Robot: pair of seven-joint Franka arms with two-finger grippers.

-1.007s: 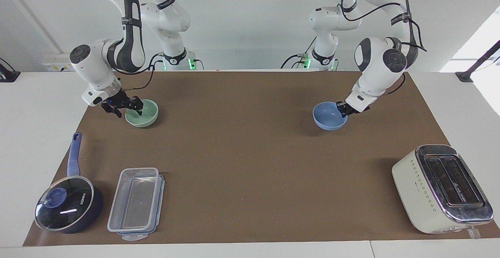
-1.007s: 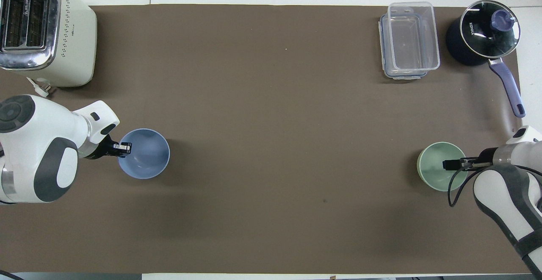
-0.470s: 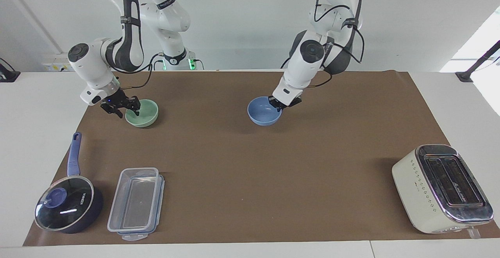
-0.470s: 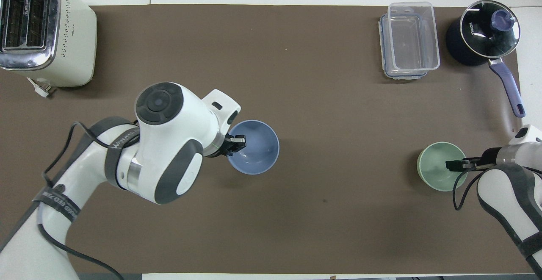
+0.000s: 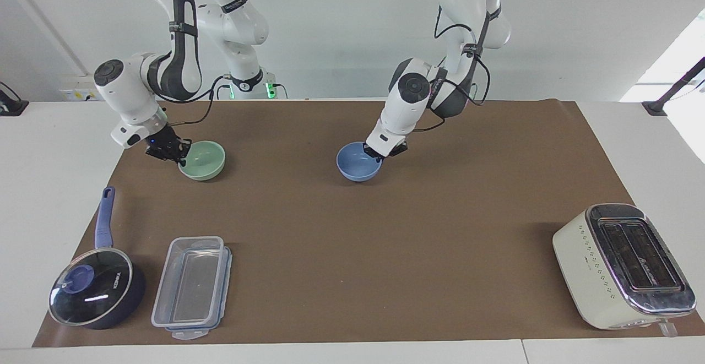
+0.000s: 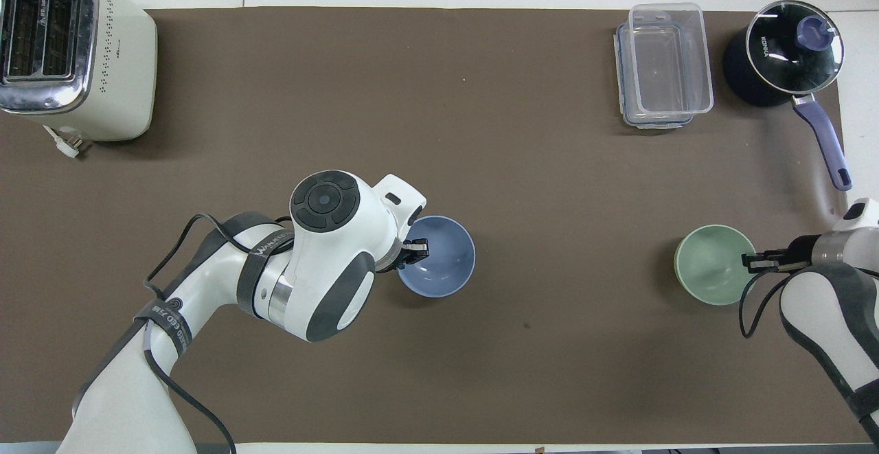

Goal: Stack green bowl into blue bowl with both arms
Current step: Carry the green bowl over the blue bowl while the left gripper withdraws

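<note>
The left end effector (image 5: pixel 376 153) grips the rim of the blue bowl (image 5: pixel 358 162) at frame centre. At centre-left of the facing view, the right end effector (image 5: pixel 177 156) pinches the green bowl (image 5: pixel 204 159) rim on the counter (image 5: pixel 352 254).

The room is bright and the light is even. Small soft shadows sit under the bowls. A white shine glints on the pot lid (image 5: pixel 91 285).

Bare mat (image 5: pixel 275 171) between bowls
</note>
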